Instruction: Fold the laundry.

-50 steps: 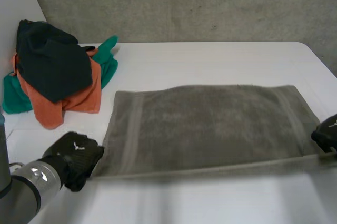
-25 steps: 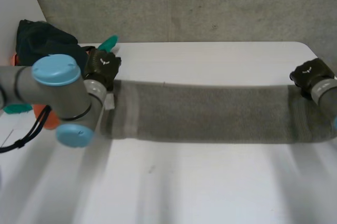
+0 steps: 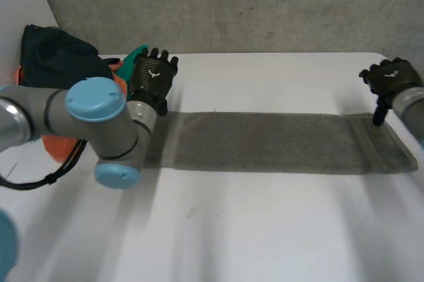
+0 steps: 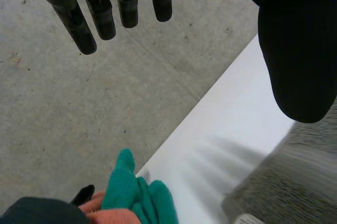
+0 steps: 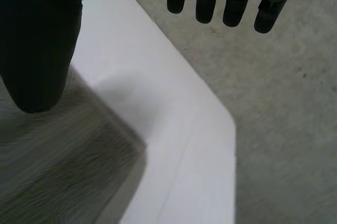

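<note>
text: none readable | marks: small white emblem [image 3: 154, 74] on left hand [image 3: 148, 85]; likewise right hand [image 3: 389, 81]

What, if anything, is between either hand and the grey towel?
Nothing visible. The left hand is open at the grey towel's left end, the right hand open at its right end. The clothes pile lies off the towel, beside the left hand.

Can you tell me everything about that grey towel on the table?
The grey towel looks soft and fuzzy, like terry cloth. It lies flat on the white table as a long, narrow strip running from side to side, with a woven band near its right end. The left hand is open by its far left corner and the right hand is open by its far right corner. Neither grips it.
</note>
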You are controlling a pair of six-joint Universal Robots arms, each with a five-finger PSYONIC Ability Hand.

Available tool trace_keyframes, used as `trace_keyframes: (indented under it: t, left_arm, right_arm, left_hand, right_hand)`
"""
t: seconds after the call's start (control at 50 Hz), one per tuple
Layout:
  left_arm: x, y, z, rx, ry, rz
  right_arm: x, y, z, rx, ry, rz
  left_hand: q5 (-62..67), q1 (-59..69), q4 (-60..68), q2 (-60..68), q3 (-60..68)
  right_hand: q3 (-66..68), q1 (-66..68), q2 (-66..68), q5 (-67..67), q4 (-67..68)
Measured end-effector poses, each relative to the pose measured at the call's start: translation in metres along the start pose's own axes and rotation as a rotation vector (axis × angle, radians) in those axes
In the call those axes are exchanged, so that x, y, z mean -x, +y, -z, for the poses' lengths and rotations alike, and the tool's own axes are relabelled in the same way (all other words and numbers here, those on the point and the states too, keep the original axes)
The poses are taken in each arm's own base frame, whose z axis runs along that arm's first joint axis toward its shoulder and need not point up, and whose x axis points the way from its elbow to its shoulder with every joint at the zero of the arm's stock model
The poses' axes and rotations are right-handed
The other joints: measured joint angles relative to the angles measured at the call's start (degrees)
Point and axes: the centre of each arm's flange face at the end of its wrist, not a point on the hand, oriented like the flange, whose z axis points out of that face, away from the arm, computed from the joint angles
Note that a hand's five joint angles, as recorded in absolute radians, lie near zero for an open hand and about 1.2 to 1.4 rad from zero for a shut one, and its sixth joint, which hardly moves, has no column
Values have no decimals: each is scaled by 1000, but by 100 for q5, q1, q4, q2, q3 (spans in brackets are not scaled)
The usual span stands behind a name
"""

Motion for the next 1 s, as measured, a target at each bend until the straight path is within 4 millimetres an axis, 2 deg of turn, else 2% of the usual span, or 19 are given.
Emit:
trace_keyframes:
  t: [0.06,0.2,0.3,0.32,0.36,0.4,0.46,0.54,0.64,0.68,0.72,0.78,0.86,0.88,0.9,0.94,0.96,1.0]
  left_arm:
    - [5,-4,17,20,9,15]
    - [9,-3,42,57,22,72]
    - [8,1,47,65,26,99]
    - [7,1,48,66,26,101]
    - [7,2,48,66,27,103]
    - [6,2,48,67,27,104]
    - [6,2,49,66,28,104]
    - [9,-2,51,59,24,103]
    - [16,-12,58,43,14,105]
    - [18,-15,61,38,11,105]
    - [20,-18,65,35,8,106]
    - [22,-20,69,34,6,107]
    - [23,-20,72,37,5,111]
    - [24,-20,72,38,5,112]
    - [24,-20,73,40,6,115]
    - [24,-19,74,42,7,118]
    - [23,-19,75,43,7,120]
    - [23,-19,76,45,9,124]
  right_arm:
    - [-10,15,24,68,-63,-71]
    - [-17,54,47,185,-153,-172]
    - [-11,79,38,197,-151,-174]
    - [-9,84,34,196,-146,-172]
    - [-6,93,27,195,-137,-166]
    - [-6,99,23,197,-124,-158]
    - [-9,108,16,207,-84,-137]
    - [-37,115,11,219,81,-45]
    - [-83,107,16,226,257,149]
    - [-94,101,19,226,291,235]
    - [-96,91,20,206,301,320]
    - [-73,61,17,104,259,417]
    - [-12,12,17,-124,140,490]
    - [-6,8,18,-144,129,494]
    - [27,-14,25,-261,58,515]
    - [60,-33,35,-368,-16,532]
    - [85,-44,46,-443,-78,542]
    - [121,-57,63,-540,-172,554]
  left_hand:
    - [0,0,0,0,0]
    - [0,0,0,0,0]
    - [0,0,0,0,0]
    - [0,0,0,0,0]
    - [0,0,0,0,0]
    - [0,0,0,0,0]
    - [0,0,0,0,0]
    - [0,0,0,0,0]
    - [0,0,0,0,0]
    - [0,0,0,0,0]
    - [0,0,0,0,0]
    - [0,0,0,0,0]
    - [0,0,0,0,0]
    - [0,0,0,0,0]
    - [0,0,0,0,0]
    - [0,0,0,0,0]
    - [0,0,0,0,0]
    - [0,0,0,0,0]
  right_hand:
    - [106,60,98,139,121]
    - [576,504,552,624,591]
    - [1033,960,954,1004,980]
    - [1439,1462,1368,1461,1443]
    - [3332,3425,3357,3292,3310]
    - [4748,4690,4813,4658,4723]
    - [5511,5112,5541,5301,5522]
    - [5589,5112,5552,5308,5629]
    - [5590,5112,5552,5384,5636]
    - [5590,5112,5553,5409,5642]
    - [5600,5112,5553,5448,5645]
    - [5603,5112,5553,5449,5648]
    - [5603,5112,5553,5449,5649]
    - [5603,5112,5553,5449,5649]
    - [5603,5112,5553,5449,5649]
    - [5605,5112,5553,5449,5649]
    - [5606,5112,5553,5449,5649]
    - [5609,5112,5553,5450,5650]
